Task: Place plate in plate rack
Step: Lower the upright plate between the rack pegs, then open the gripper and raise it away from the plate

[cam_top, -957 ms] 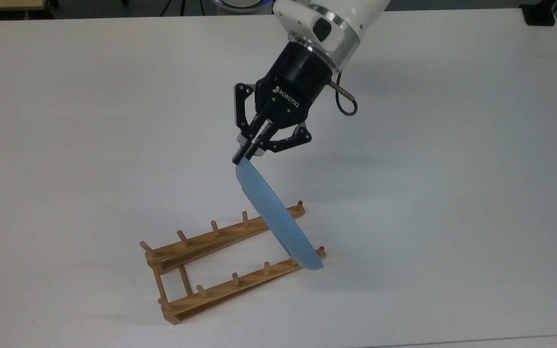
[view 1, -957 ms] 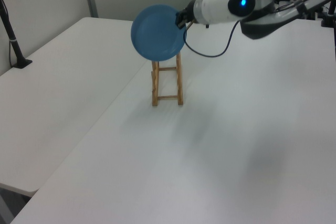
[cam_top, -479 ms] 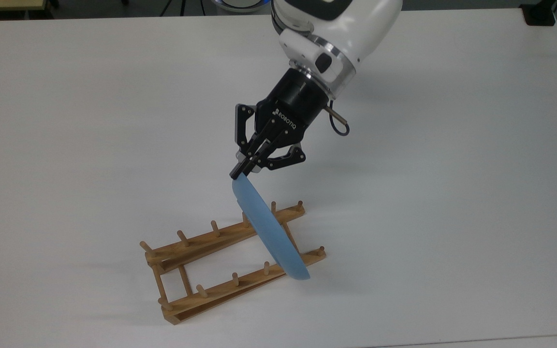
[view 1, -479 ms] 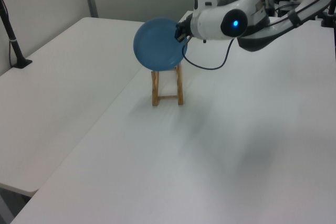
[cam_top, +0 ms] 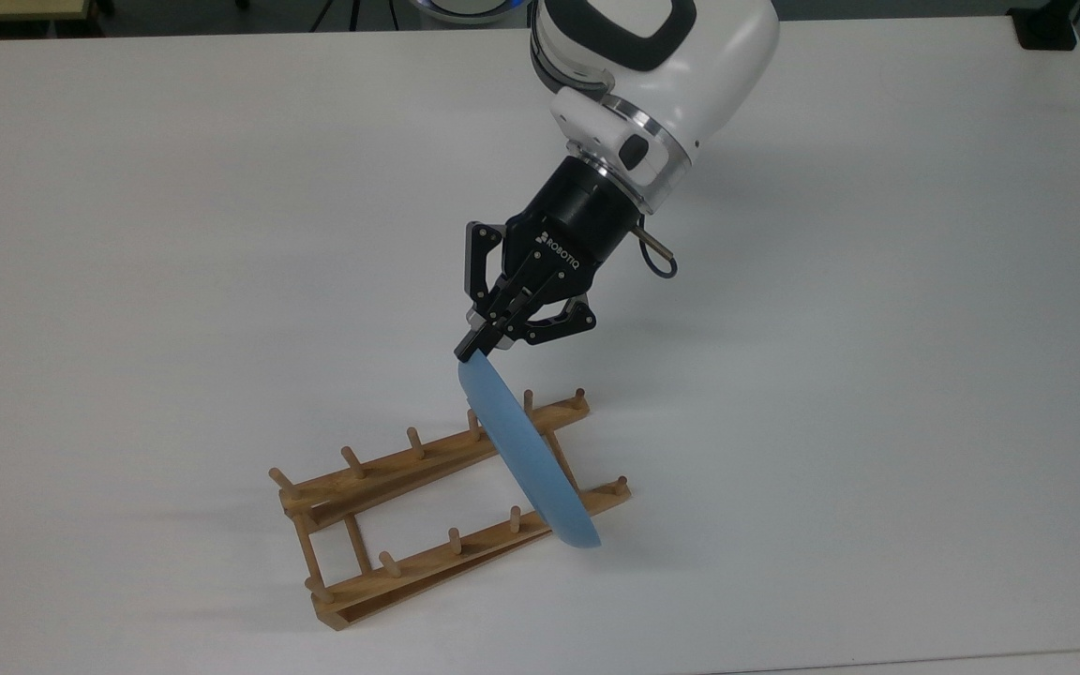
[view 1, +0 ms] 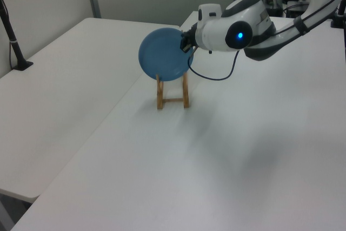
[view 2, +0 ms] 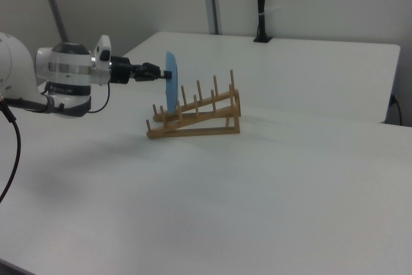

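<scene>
The light-blue plate (cam_top: pixel 526 450) stands on edge, tilted, across the wooden plate rack (cam_top: pixel 390 469), among the pegs near the top view's right end. Its lower rim dips between the two rails; I cannot tell whether it rests on them. My gripper (cam_top: pixel 479 349) is shut on the plate's upper rim, reaching down from the upper right. In the left view the plate (view 1: pixel 164 55) faces the camera above the rack (view 1: pixel 172 100), with the gripper (view 1: pixel 186 41) at its right rim. The right view has the plate (view 2: pixel 171 82) edge-on at the low end of the rack (view 2: pixel 206 120), the gripper (view 2: pixel 162 75) on its left.
The rack stands on a white table (cam_top: pixel 877 375) with open surface all around it. A black clamp post (view 1: pixel 16 52) stands at the far left table edge in the left view, and another black post (view 2: pixel 261 4) is at the back in the right view.
The gripper has carried the plate straight down, from over the rack's right end to deeper among the pegs. The rack has not moved.
</scene>
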`<action>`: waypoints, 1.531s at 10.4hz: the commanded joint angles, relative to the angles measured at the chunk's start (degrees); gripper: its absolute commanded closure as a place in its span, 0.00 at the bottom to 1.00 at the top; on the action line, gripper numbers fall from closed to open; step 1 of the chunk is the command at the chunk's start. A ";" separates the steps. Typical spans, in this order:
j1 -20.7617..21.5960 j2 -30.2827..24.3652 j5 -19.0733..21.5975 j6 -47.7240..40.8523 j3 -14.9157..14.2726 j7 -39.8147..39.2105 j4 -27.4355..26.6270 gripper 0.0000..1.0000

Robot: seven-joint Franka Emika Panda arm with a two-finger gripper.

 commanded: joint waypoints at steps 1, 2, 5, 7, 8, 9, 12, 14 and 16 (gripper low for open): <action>1.30 0.21 -1.20 -2.44 -0.39 2.13 -1.27 0.77; 1.12 0.21 -0.85 -2.52 0.31 2.13 -1.18 0.55; 0.86 -0.31 1.07 -2.52 0.93 2.13 -0.74 0.00; 0.16 -2.50 6.77 -2.44 2.32 1.96 0.13 0.00; -1.50 -4.43 11.41 -2.44 4.08 1.70 0.31 0.00; -3.43 -5.93 15.81 -2.44 6.44 0.91 0.31 0.00; -5.82 -11.29 33.44 -2.52 8.58 -2.67 0.14 0.00; -7.48 -15.50 54.05 -6.01 8.58 -14.51 0.31 0.00; -10.82 -21.30 74.21 -12.33 8.40 -27.34 0.31 0.00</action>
